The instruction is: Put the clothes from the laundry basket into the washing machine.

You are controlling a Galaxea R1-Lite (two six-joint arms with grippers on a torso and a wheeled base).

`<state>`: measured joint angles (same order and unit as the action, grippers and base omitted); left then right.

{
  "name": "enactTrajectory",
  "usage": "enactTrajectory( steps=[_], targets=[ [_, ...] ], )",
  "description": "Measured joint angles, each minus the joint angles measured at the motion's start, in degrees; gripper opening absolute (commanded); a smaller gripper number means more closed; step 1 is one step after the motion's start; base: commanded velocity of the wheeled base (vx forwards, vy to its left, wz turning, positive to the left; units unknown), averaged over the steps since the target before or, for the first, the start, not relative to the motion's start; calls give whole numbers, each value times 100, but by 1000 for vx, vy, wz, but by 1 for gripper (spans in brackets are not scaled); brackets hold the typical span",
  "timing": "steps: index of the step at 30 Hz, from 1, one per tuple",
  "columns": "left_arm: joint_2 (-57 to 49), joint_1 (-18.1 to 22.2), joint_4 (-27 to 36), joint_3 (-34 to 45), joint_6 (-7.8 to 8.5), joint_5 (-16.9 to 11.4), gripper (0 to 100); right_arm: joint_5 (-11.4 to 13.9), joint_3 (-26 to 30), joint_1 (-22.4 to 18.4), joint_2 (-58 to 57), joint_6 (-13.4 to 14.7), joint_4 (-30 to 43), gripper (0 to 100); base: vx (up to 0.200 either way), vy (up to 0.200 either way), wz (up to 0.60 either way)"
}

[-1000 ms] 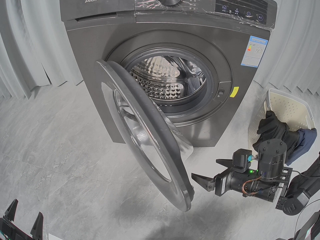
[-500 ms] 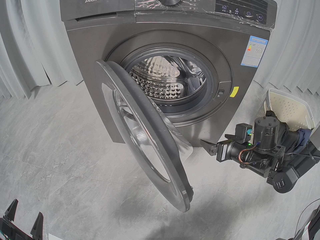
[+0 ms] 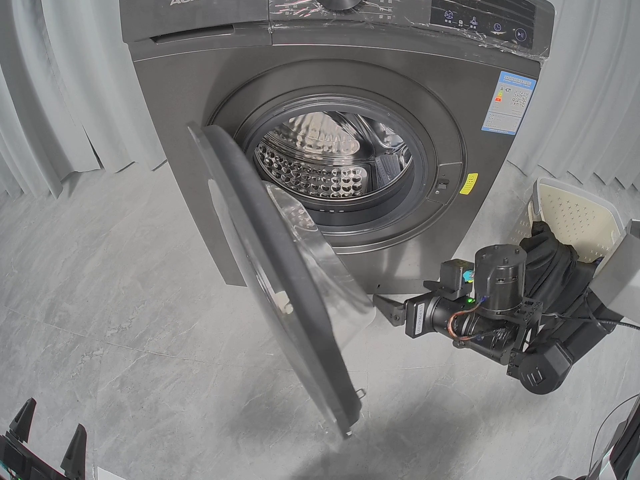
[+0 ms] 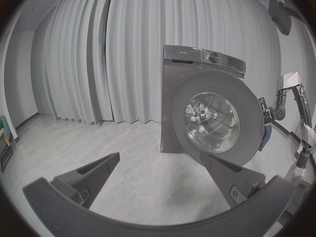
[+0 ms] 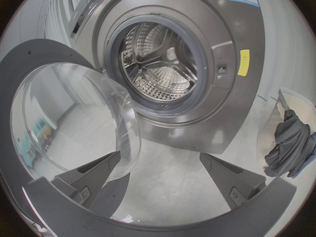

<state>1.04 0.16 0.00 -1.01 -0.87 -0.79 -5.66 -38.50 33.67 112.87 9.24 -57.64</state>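
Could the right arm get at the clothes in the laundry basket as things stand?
Probably yes: the clothes hang over the laundry basket rim beside the arm, unobstructed, though the open right gripper faces away and must turn.

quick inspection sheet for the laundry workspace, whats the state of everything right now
surface: grey marbled floor; the machine and the basket stand on it
job's things: washing machine with its door swung open; the drum shows no clothes inside; laundry basket on the robot's right of the machine, with dark clothes draped over its rim
clutter: nothing seen
end effectors: left end effector open, holding nothing, low on the robot's left; right end effector open, holding nothing, between the door and the basket
cables: thin wire looped at the right wrist
surroundings: pale pleated curtains behind and beside the machine
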Motion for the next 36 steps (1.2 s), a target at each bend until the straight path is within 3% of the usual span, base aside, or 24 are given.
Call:
enactTrajectory(
  steps=[17,31,36],
  targets=[
    [0,0,0,0,0,1,100,-41,-171,174,94,0,-6,100,0,0,0],
    [0,0,0,0,0,4,100,-37,-406,802,466,23,-112,100,0,0,0],
    [0,0,0,0,0,6,100,-17,-489,981,490,230,-129,100,0,0,0]
  ],
)
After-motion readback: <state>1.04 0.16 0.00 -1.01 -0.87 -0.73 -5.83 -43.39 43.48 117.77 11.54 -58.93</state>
